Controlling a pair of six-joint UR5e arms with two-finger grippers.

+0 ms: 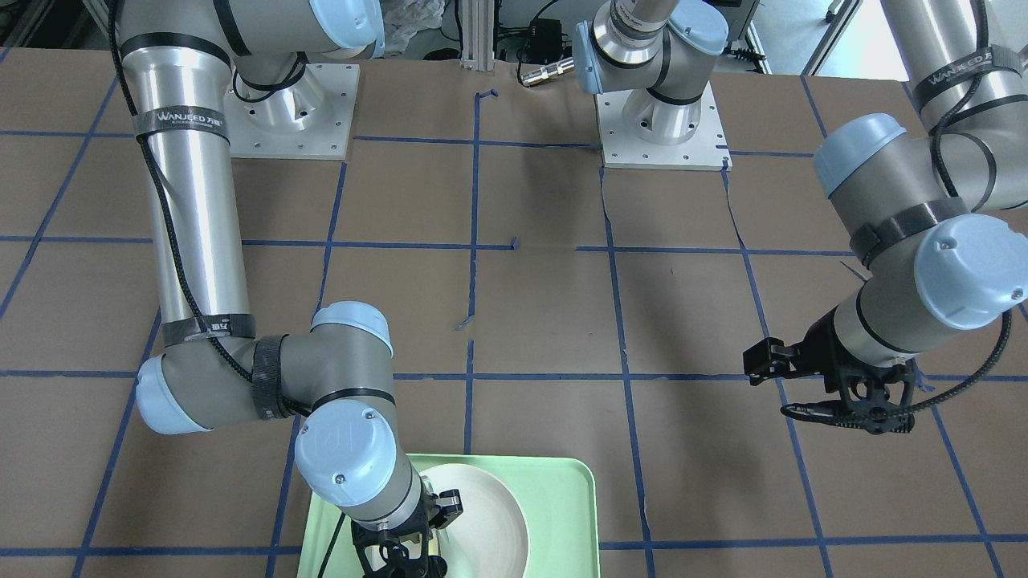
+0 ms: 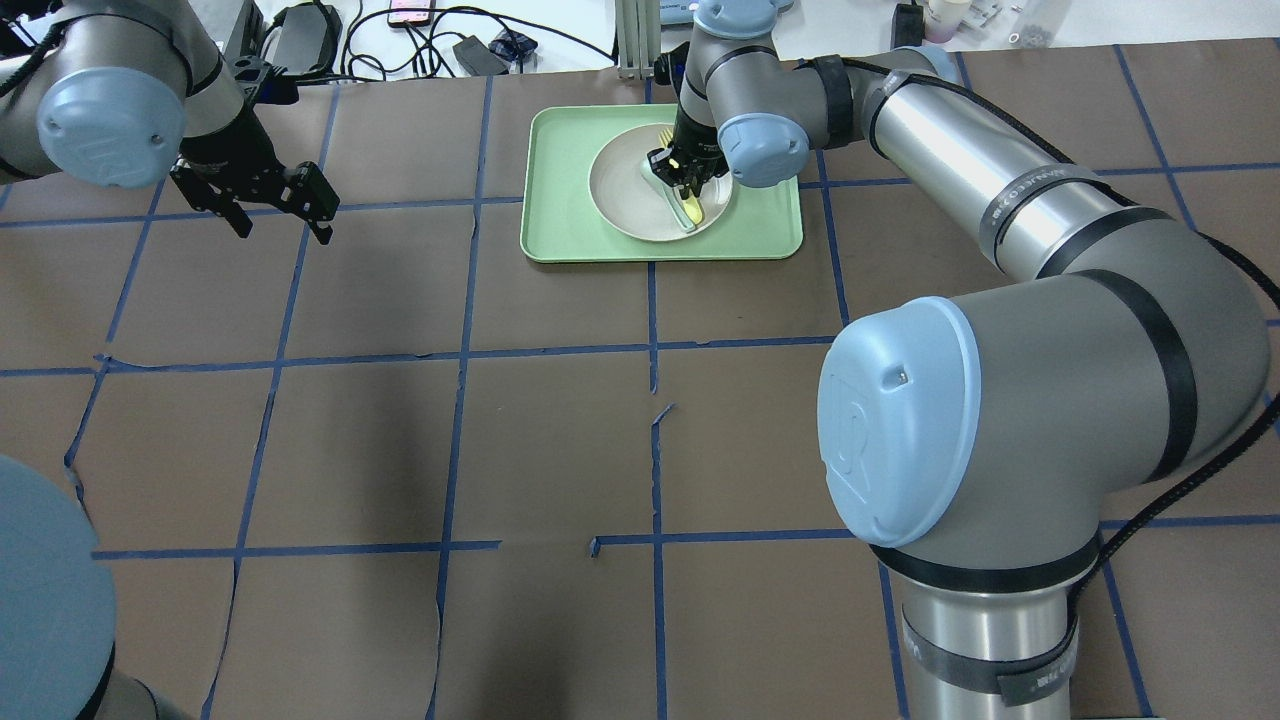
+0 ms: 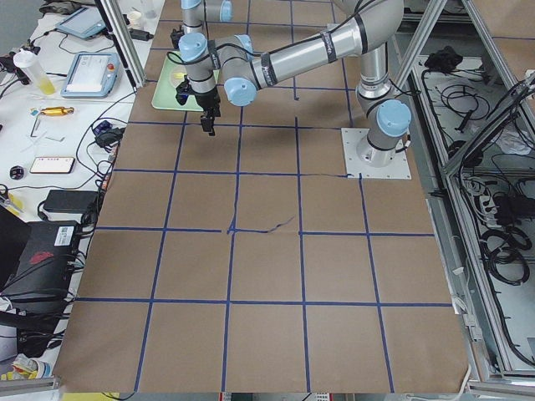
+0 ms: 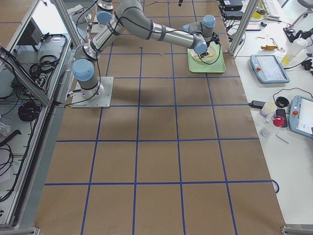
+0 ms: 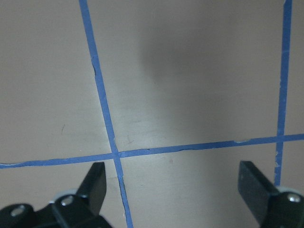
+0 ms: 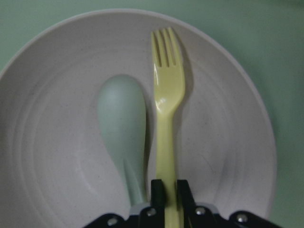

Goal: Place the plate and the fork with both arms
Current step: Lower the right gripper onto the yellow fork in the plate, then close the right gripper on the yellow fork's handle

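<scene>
The off-white plate (image 2: 620, 185) lies in the mint-green tray (image 2: 560, 215) at the far middle of the table. In the plate (image 6: 57, 95), the yellow fork (image 6: 166, 90) rests beside a pale grey-green spoon (image 6: 121, 118), tines pointing away from the wrist. My right gripper (image 6: 166, 192) is down in the plate, its fingers shut on the fork's handle. From overhead, the same gripper (image 2: 683, 182) covers most of the fork (image 2: 692, 210). My left gripper (image 2: 285, 228) hangs open over bare table to the left of the tray, holding nothing. Its fingers (image 5: 95, 180) stand wide apart.
Brown table covering with a blue tape grid (image 2: 650, 350). Cables and small devices (image 2: 420, 30) lie beyond the far edge. The right arm's large elbow (image 2: 900, 420) juts over the near right of the table. Two arm bases (image 1: 662, 120) stand at the robot's side.
</scene>
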